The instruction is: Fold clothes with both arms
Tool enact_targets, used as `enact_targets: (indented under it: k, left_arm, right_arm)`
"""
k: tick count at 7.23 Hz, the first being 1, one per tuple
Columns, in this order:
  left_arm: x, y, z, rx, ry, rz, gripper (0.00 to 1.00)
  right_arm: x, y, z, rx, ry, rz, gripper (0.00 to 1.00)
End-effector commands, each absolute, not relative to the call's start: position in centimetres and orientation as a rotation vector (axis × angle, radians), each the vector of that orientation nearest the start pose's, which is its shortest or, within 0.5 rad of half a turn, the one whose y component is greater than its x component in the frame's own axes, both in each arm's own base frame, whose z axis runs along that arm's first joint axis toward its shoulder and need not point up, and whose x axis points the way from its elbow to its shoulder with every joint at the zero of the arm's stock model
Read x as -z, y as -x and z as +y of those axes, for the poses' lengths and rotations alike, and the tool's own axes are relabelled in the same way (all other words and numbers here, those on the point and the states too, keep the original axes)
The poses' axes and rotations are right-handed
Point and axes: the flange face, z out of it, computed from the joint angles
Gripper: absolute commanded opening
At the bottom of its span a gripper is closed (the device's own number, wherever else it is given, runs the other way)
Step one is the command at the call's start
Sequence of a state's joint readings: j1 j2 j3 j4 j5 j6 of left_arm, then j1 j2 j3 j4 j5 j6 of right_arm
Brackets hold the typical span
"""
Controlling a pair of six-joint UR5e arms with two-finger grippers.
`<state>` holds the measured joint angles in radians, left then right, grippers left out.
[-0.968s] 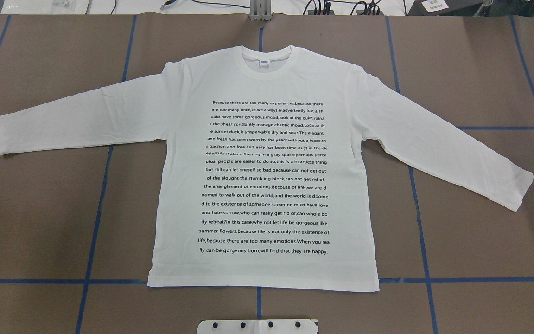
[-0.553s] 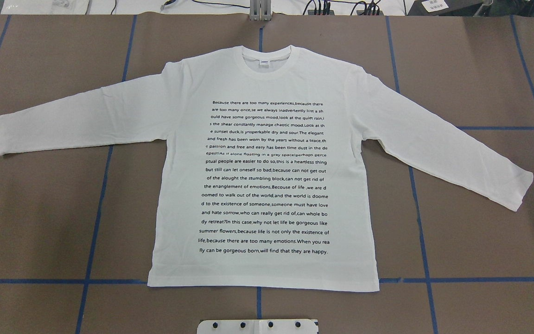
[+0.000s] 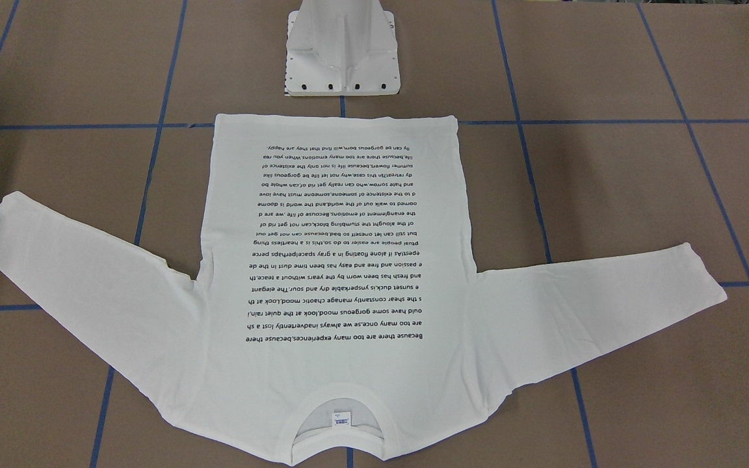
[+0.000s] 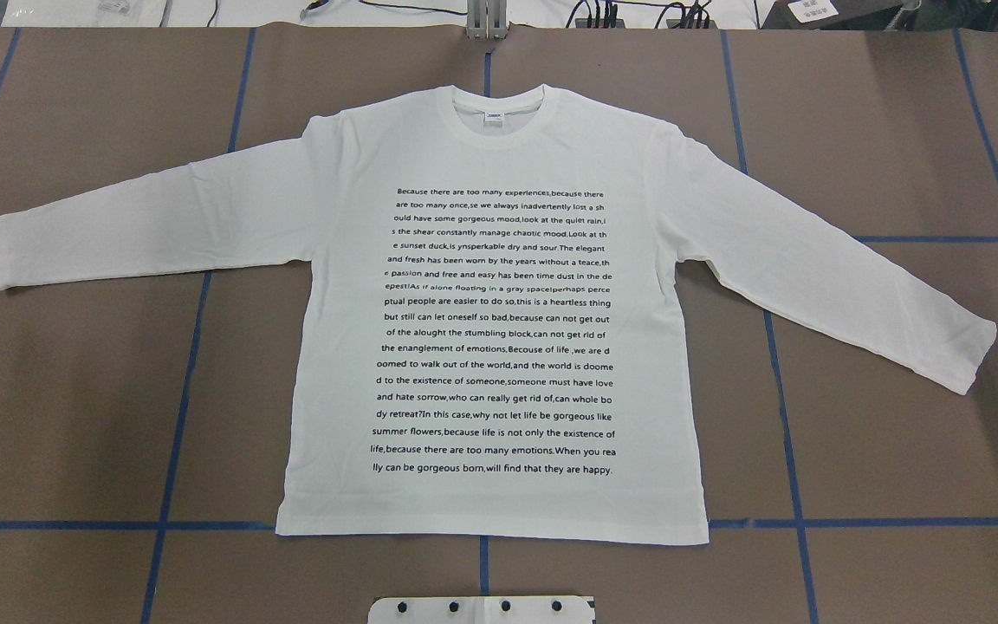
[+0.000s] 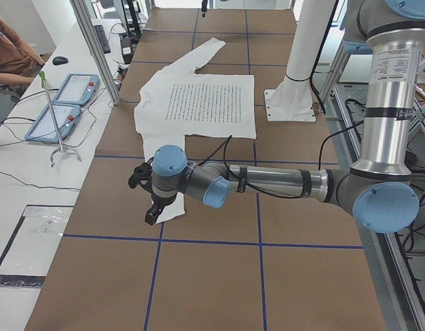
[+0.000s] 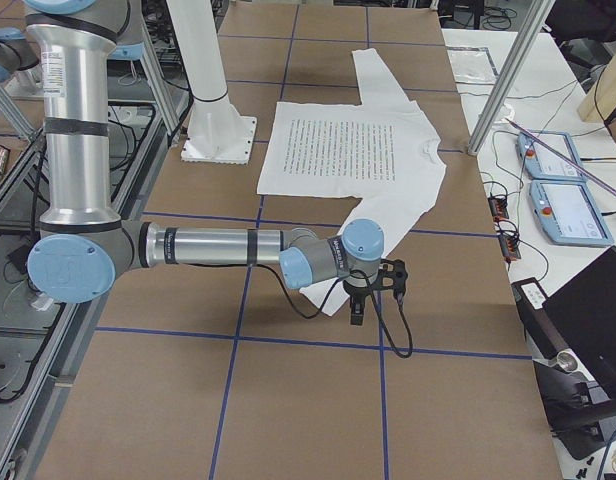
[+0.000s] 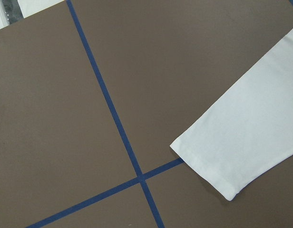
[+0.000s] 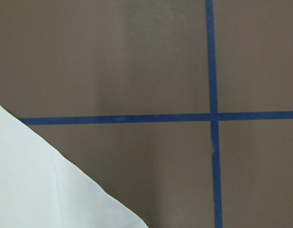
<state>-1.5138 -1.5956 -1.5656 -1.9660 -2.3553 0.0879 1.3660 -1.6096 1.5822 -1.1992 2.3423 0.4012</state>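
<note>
The clothes, one white long-sleeved shirt [image 4: 499,156] with a block of black text, lie flat and face up on the brown table, collar away from the robot and both sleeves spread out. The shirt [image 3: 335,364] also fills the front-facing view. In the exterior left view my left gripper [image 5: 151,214] hovers over the near sleeve cuff [image 7: 222,156]. In the exterior right view my right gripper [image 6: 356,308] hangs above the other sleeve's end [image 8: 42,180]. Neither wrist view shows the fingers, but both grippers are open.
The white pedestal base [image 3: 342,58] stands just behind the shirt's hem. Blue tape lines [image 4: 178,364] grid the brown table top. Teach pendants [image 5: 61,103] lie on the white side bench, where a person [image 5: 12,55] sits. A laptop [image 6: 588,320] sits near the right end.
</note>
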Motion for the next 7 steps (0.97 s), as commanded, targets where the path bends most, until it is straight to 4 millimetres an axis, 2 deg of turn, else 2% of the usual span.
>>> enact_targets:
  k: [1, 2, 3, 4, 7]
  left_arm:
    - [-61.1, 3.2, -52.3, -0.297, -0.395, 0.777, 1.0]
    - [-60.8, 3.2, -52.3, -0.298, -0.4, 0.775, 1.0]
    - [-60.9, 3.2, -52.3, -0.298, -0.399, 0.775, 1.0]
    - [-60.8, 3.2, -52.4, -0.298, -0.4, 0.775, 1.0]
    - [-60.5, 3.2, -52.5, -0.302, -0.405, 0.776, 1.0]
  right_arm:
    - [-62.8, 9.1, -47.2, -0.078, -0.167, -0.868, 1.0]
    - [-62.9, 11.5, -46.4, -0.071, -0.149, -0.872, 1.0]
    - [-64.0, 14.1, -45.7, -0.05, -0.113, -0.851, 1.0]
    - [-64.4, 15.3, -45.4, -0.031, -0.101, -0.841, 1.0]
    - [-68.0, 15.1, -44.6, -0.042, -0.041, -0.803, 0.99]
